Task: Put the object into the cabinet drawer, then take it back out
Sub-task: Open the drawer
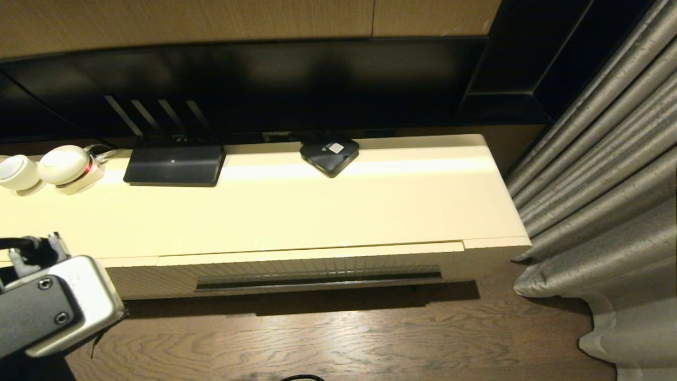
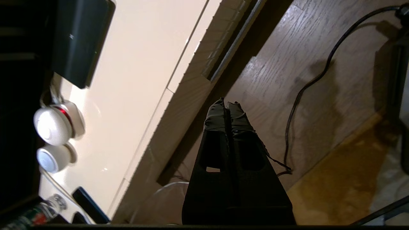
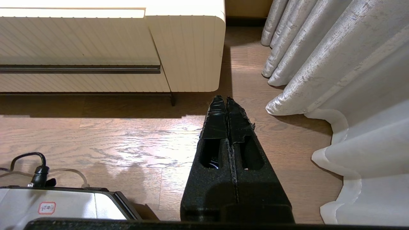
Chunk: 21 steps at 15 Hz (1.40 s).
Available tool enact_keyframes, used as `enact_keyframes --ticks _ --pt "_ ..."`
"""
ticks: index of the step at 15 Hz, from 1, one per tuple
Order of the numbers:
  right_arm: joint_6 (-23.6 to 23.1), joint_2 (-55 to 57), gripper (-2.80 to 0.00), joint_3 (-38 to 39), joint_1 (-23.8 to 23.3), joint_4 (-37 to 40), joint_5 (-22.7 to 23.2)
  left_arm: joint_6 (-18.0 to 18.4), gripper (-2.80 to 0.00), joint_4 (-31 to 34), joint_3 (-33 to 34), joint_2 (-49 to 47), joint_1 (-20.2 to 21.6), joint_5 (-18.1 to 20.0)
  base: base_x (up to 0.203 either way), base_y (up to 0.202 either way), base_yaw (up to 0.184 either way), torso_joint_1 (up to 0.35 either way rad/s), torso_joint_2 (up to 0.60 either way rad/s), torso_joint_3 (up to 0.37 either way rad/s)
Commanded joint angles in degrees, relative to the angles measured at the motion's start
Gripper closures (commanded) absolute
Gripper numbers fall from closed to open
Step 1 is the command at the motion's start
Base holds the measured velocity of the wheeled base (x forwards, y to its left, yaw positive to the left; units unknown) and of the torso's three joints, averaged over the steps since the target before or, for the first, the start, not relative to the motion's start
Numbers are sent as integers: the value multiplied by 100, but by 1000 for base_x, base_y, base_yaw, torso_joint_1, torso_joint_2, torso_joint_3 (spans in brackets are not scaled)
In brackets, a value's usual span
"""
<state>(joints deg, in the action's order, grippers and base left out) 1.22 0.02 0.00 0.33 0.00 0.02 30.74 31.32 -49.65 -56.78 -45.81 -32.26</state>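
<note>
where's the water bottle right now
Only the left wrist view shows the water bottle: lying on the cabinet top, at its far left end, beyond the two white round devices.

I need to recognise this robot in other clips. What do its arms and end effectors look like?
Left arm: a silver-grey rounded housing with a dark screwed plate and black cabling. Left end effector and right end effector: matte black tapered fingers with cut-out windows, tips wrapped in glossy black tape.

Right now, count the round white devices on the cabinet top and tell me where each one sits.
2. Both sit at the cabinet top's left end, side by side: one round white device with a red light, left of the flat black box, and another at its left. Others may lie beyond the view's edge.
</note>
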Motion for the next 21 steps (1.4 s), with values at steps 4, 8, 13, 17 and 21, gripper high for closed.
enact_keyframes --ticks 4,8,13,17,21 --pt "1 6 0 8 2 0 6 601 0 259 -260 254 -5 841 0 0 0 0 0 0" --pt "1 6 0 9 2 0 6 -773 0 -10 -266 395 38 1665 0 0 0 0 0 0" --pt "1 6 0 0 2 0 -2 -3181 0 -876 -252 346 693 1726 0 0 0 0 0 0" --pt "1 6 0 0 2 0 -2 -3479 0 -1473 -18 193 2014 1325 0 0 0 0 0 0" --pt "1 6 0 9 2 0 6 -3046 0 -3143 794 273 2947 393 0 0 0 0 0 0"
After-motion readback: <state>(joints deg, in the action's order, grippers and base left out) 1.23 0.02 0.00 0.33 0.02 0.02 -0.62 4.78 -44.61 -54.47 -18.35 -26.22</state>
